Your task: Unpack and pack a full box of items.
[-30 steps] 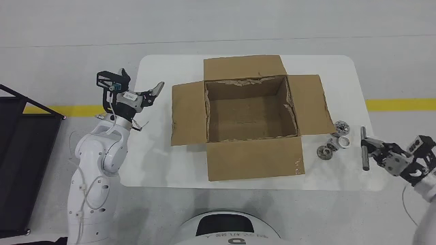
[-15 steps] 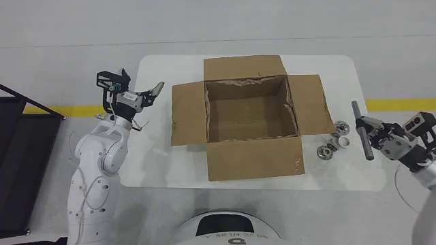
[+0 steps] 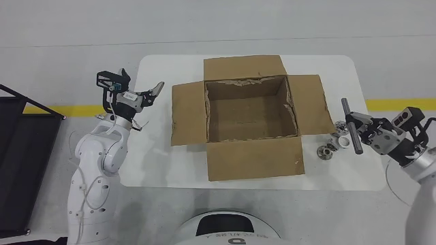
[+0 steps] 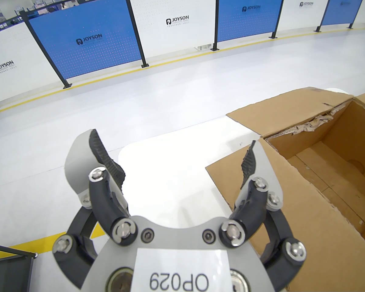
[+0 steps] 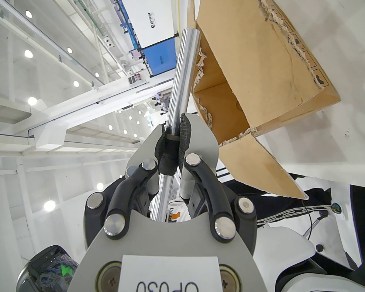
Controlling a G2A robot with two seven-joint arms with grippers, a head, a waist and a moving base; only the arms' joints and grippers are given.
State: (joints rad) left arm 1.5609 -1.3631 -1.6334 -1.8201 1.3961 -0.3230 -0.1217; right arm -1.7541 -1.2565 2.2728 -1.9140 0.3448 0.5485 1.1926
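A steel rod [image 3: 349,124] is seen clamped between the closed fingers of the right gripper [image 3: 359,125] over the right end of the white table [image 3: 163,167], just beside the right flap of the open cardboard box [image 3: 252,112]; the box is set at the table's middle with all four flaps folded outward; a cluster of round metal parts [image 3: 326,152] is laid on the table near the rod; the left gripper [image 4: 173,141] is held at the table's left edge, near the left flap, its fingers spread wide with nothing between them.
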